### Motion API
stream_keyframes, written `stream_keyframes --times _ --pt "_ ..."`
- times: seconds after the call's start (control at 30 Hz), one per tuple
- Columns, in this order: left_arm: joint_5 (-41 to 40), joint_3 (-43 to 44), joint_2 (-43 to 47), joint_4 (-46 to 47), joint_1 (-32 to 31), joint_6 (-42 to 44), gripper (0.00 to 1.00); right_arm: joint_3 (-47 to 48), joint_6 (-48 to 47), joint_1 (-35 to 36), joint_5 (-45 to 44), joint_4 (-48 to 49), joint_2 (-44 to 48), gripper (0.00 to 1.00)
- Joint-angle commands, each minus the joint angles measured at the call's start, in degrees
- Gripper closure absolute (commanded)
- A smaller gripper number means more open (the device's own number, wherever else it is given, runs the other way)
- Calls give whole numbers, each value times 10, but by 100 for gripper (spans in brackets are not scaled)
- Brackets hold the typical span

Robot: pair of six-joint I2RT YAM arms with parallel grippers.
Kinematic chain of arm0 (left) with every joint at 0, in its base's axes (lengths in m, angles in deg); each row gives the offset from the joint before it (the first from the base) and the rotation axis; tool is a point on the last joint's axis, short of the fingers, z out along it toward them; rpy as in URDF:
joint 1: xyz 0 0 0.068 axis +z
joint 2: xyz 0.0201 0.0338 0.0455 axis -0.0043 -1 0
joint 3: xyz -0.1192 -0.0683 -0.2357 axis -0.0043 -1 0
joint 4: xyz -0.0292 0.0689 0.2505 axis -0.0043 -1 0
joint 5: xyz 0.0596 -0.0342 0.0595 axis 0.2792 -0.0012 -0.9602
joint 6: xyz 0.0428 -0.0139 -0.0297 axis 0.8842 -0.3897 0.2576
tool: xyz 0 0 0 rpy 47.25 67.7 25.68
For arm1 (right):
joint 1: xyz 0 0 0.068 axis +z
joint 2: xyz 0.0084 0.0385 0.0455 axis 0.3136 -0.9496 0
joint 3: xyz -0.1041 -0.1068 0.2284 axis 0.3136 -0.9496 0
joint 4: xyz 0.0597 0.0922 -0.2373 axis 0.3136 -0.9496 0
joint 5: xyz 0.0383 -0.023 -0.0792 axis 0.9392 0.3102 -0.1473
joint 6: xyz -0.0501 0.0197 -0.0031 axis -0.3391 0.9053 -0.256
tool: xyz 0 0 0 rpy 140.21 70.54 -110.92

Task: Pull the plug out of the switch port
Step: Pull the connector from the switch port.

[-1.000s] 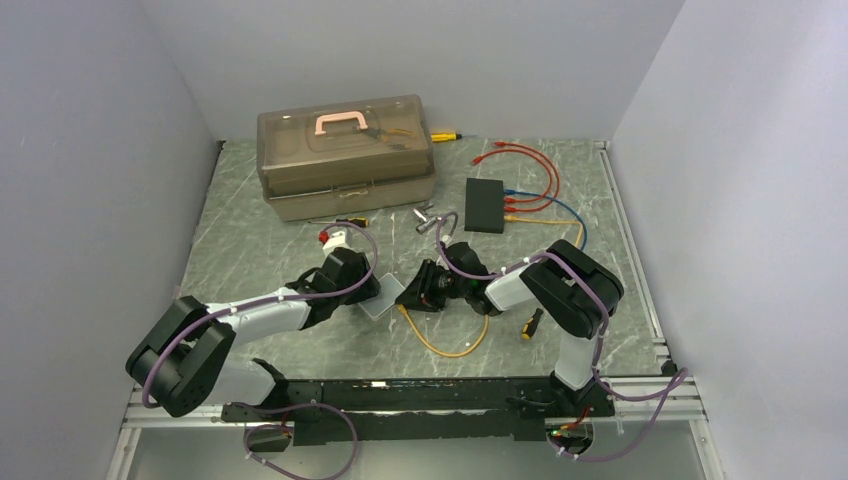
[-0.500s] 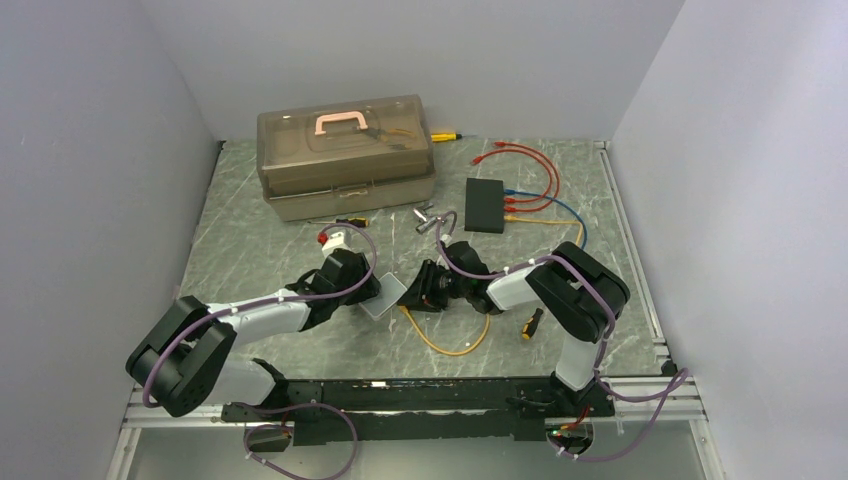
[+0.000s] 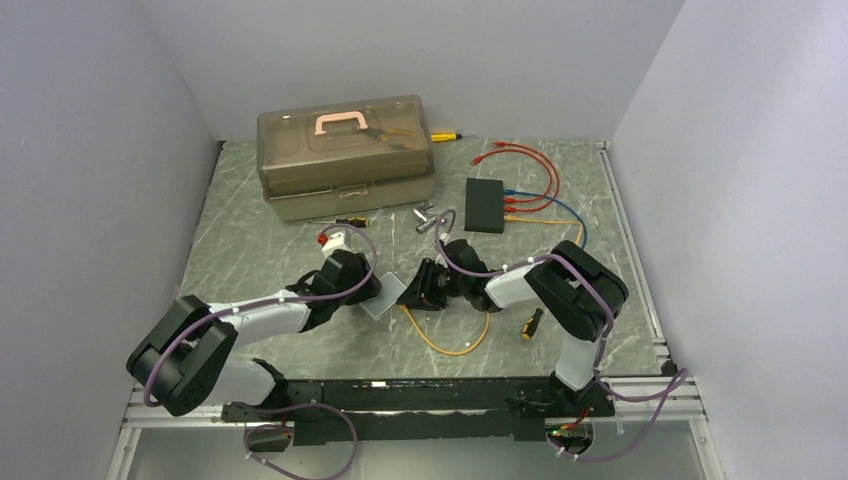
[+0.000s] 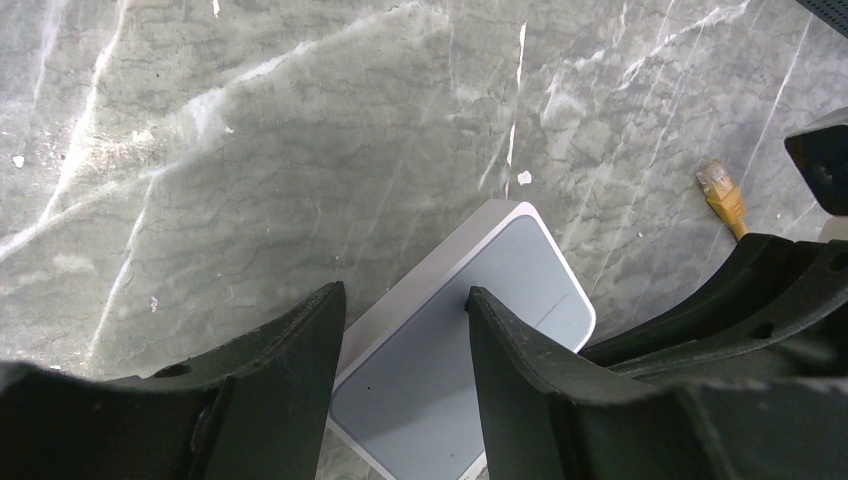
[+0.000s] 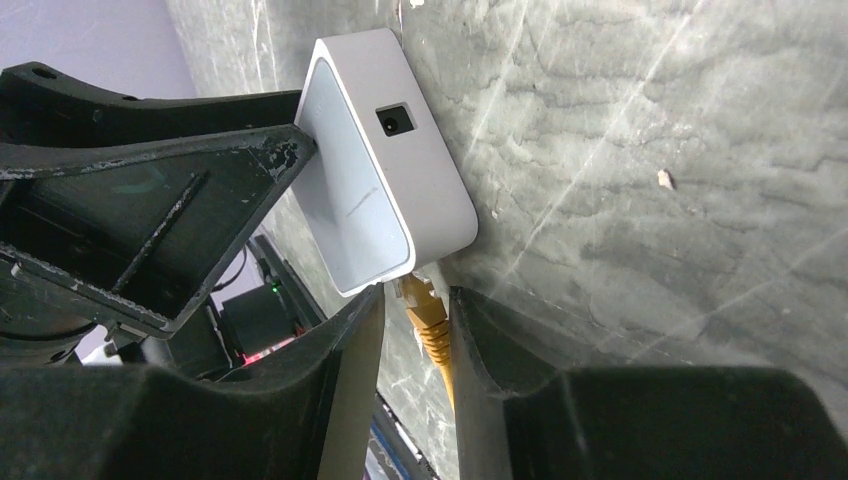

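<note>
The black switch (image 3: pixel 486 205) lies at the back with red, blue and yellow cables in its right edge; no gripper is near it. My left gripper (image 3: pixel 375 290) (image 4: pixel 405 295) is open over a silver-grey flat box (image 3: pixel 386 296) (image 4: pixel 470 360). One finger stands beside the box's side wall and the other rests on its top. My right gripper (image 3: pixel 412 295) (image 5: pixel 415 300) is closed round the boot of a yellow plug (image 5: pixel 428 320) (image 4: pixel 722 192). The plug's clear tip shows bare just off the box (image 5: pixel 385 190). The yellow cable (image 3: pixel 450 350) loops toward me.
A translucent brown toolbox (image 3: pixel 345 155) stands at the back left. Small screwdrivers (image 3: pixel 532 323) (image 3: pixel 350 221) and metal bits (image 3: pixel 425 218) lie on the marble table (image 3: pixel 260 260). Grey walls close in on the left, right and back.
My right gripper has stayed almost still, close to the silver-grey box. The left arm and the box have hardly moved.
</note>
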Motion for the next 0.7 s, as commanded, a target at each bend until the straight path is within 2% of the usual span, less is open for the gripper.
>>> stream_keyframes --times 0.0,0.67 --pt "12 -16 -17 -17 -12 -6 46 19 -6 0 -16 -12 -19 67" --pt "7 -8 -31 -17 -29 -11 46 23 -12 -4 -8 -6 -27 80"
